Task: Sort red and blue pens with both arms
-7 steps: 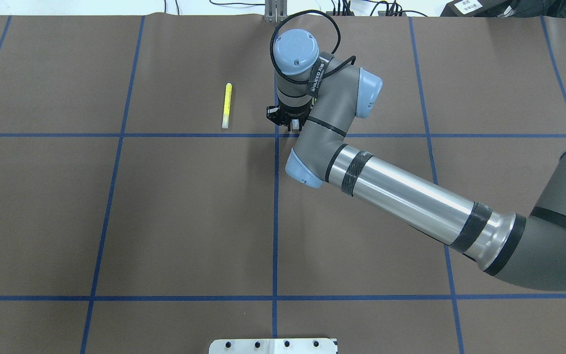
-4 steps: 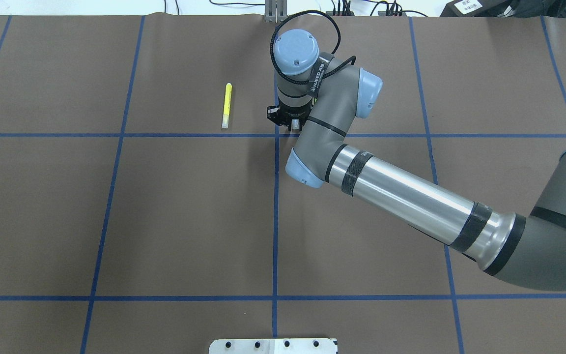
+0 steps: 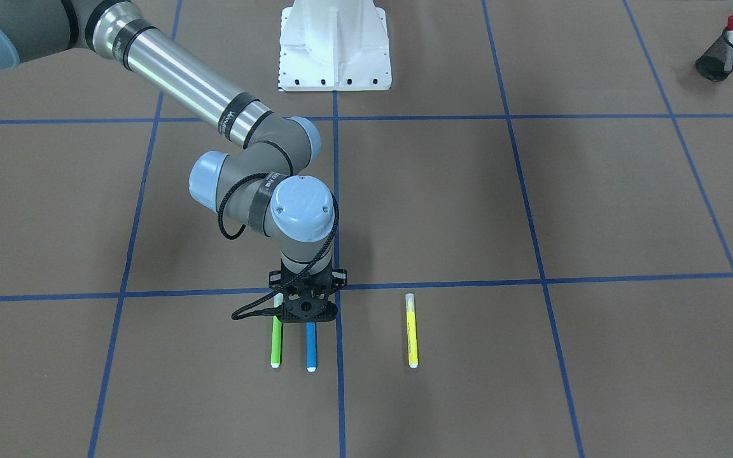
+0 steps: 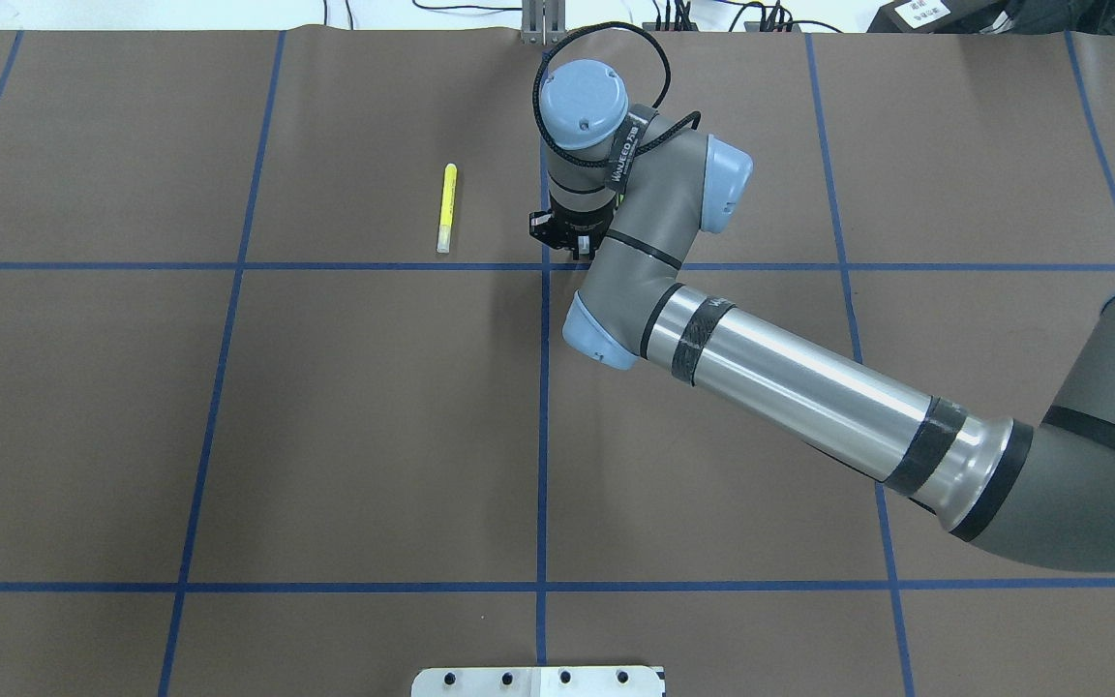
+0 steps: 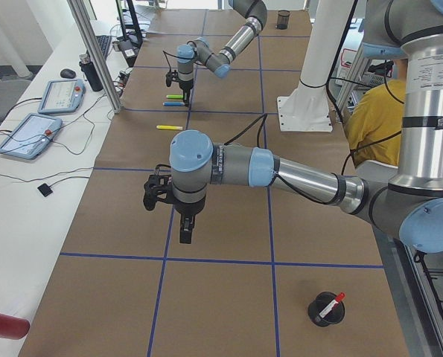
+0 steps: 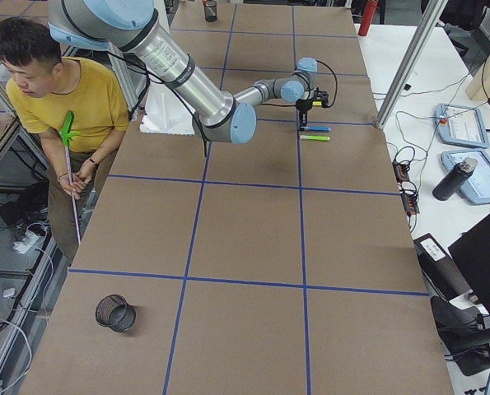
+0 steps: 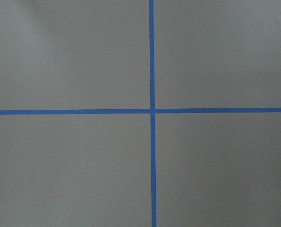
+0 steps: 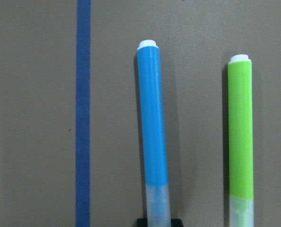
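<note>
The blue pen [image 3: 310, 346] lies flat on the brown mat next to a green marker [image 3: 275, 343]. My right gripper [image 3: 308, 317] is down over the blue pen's clear-capped end. In the right wrist view, black fingertips [image 8: 141, 222] show by that cap on both sides, and the gripper is still closing on the blue pen [image 8: 152, 118]. The red pen [image 3: 730, 35] stands in a black mesh cup [image 3: 716, 63] at my left end of the table. My left gripper [image 5: 185, 232] hangs above bare mat near that cup [image 5: 322, 318]; I cannot tell whether it is open or shut.
A yellow marker [image 3: 411, 331] lies a short way from the blue pen, on my left side of it. Another mesh cup [image 6: 115, 313], with nothing in it, stands at my right end. The white pedestal [image 3: 335, 51] and a person in a yellow shirt [image 6: 72, 103] are behind the table.
In the overhead view the right gripper looks slightly smaller and narrower over the pen, and the white cap beside it shows less. The yellow marker has not moved.
</note>
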